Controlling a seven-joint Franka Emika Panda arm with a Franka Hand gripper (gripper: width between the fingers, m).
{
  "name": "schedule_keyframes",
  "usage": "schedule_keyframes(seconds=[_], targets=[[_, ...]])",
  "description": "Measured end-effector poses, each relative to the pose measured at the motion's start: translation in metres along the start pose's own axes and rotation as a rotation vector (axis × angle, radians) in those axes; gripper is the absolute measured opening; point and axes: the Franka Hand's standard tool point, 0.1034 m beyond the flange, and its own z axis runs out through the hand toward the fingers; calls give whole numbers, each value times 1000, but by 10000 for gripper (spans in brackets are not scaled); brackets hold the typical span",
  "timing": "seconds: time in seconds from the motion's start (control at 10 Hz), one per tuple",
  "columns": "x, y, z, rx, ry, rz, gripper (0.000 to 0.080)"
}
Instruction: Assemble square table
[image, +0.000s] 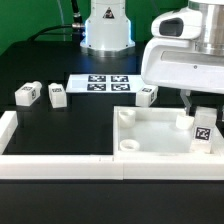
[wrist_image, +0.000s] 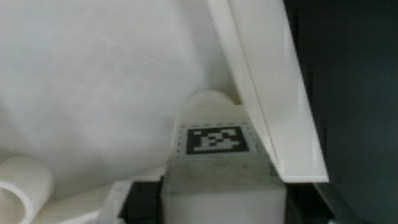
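The white square table top (image: 150, 130) lies on the black table, rim up, against the front rail. My gripper (image: 202, 110) is above its corner at the exterior view's right, shut on a white tagged leg (image: 202, 130) that stands upright inside the tray, close to the rim. In the wrist view the leg (wrist_image: 217, 150) sits between my dark fingers (wrist_image: 146, 203), tag facing the camera, next to the top's raised rim (wrist_image: 267, 90). A round corner boss (wrist_image: 18, 185) shows nearby. Three more legs lie on the table: two (image: 27, 94) (image: 57, 95) at the left, one (image: 146, 95) behind the top.
The marker board (image: 100, 82) lies flat in front of the robot base (image: 106, 30). White border rails run along the front (image: 90, 166) and the left (image: 8, 128) of the work area.
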Motion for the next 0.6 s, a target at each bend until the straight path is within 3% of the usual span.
schedule_keyframes(seconds=[0.2, 0.3, 0.4, 0.5, 0.6], targets=[[0, 1, 0, -1, -4, 54, 340], [-1, 1, 0, -1, -4, 42, 475], [-1, 0, 0, -2, -5, 8, 475], [-3, -2, 1, -3, -7, -56, 606], [-4, -3, 1, -2, -7, -133, 643]])
